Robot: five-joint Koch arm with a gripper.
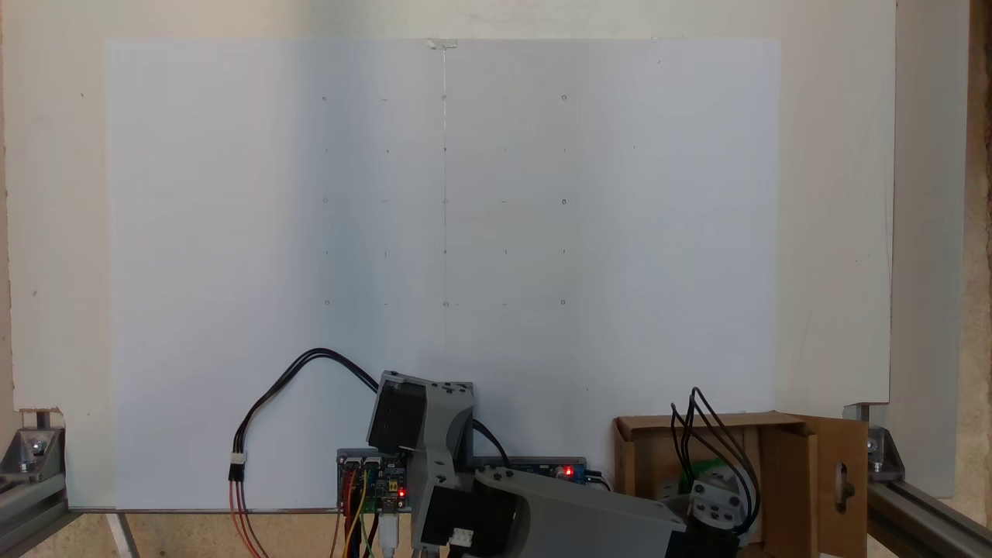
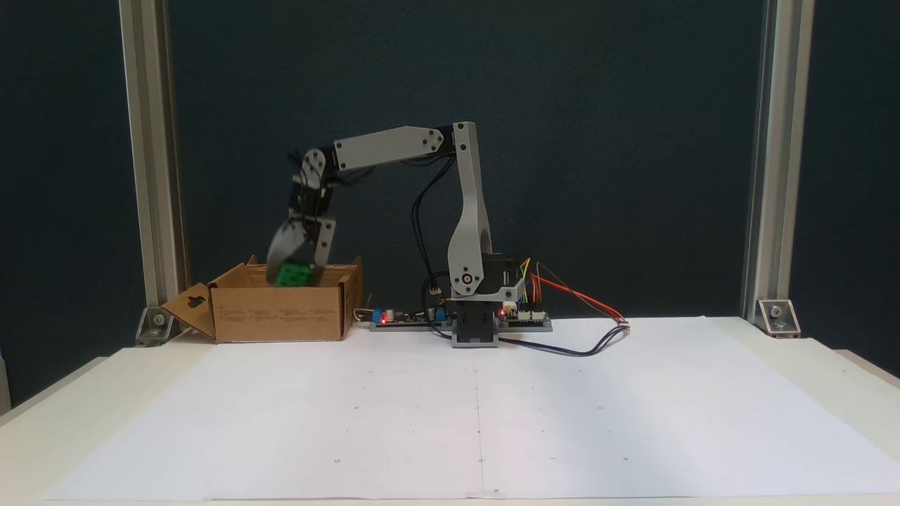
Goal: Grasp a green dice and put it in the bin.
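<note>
Gripper (image 2: 294,273) points down over the open top of the cardboard box (image 2: 281,315), fingers clamped on the green dice (image 2: 292,275), which sits at rim level, w/ its lower part dipping inside. In a fixed view from above, a bit of green (image 1: 704,470) peeks past the wrist inside the box (image 1: 783,473). Box stands at table edge, next to arm base (image 2: 474,330) & controller board (image 2: 524,318).

A white paper sheet (image 2: 492,414) with small dot marks covers the counter (image 2: 830,351). Two metal posts (image 2: 763,161) stand at 9 and 3 o'clock. A circuit board (image 2: 524,316) with red light sits at centre.
</note>
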